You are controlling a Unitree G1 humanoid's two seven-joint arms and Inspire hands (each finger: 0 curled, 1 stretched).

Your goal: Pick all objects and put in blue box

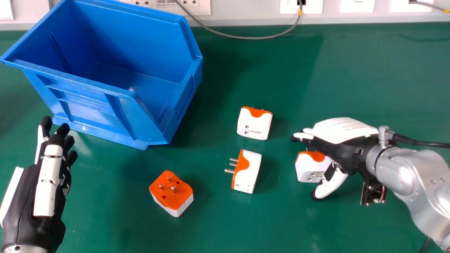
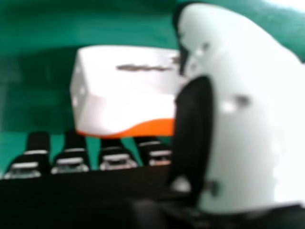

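On the smooth green worktop [image 1: 351, 77], a large open-fronted blue plastic box [image 1: 140, 42] is being supported toward the far left. Four blocky white-and-orange plastic plug adapters are being borne by the same surface, outside the box. One, the far adapter [image 1: 254, 123], is being seen to the right of the box; below it in the head view, the middle adapter [image 1: 248, 174] is being rested with its metal pins turned left. Nearer the lower edge, the left adapter [image 1: 172, 191] is being presented pins upward. The right adapter [image 1: 306, 172] is being partly covered by the right hand [image 1: 337, 131], whose fingers [image 1: 303, 135] are being held out fairly straight and close together, with the thumb [image 1: 330, 184] set apart. In the right hand view that adapter is being framed between fingers and thumb, partly hidden by the thumb; whether it is being touched cannot be told. The left hand [image 1: 49, 175] is being held near the box's lower left part, its fingers straight and slightly spread. Behind, a grey cable [image 1: 246, 38] is being looped down from white wall sockets [image 1: 301, 7].
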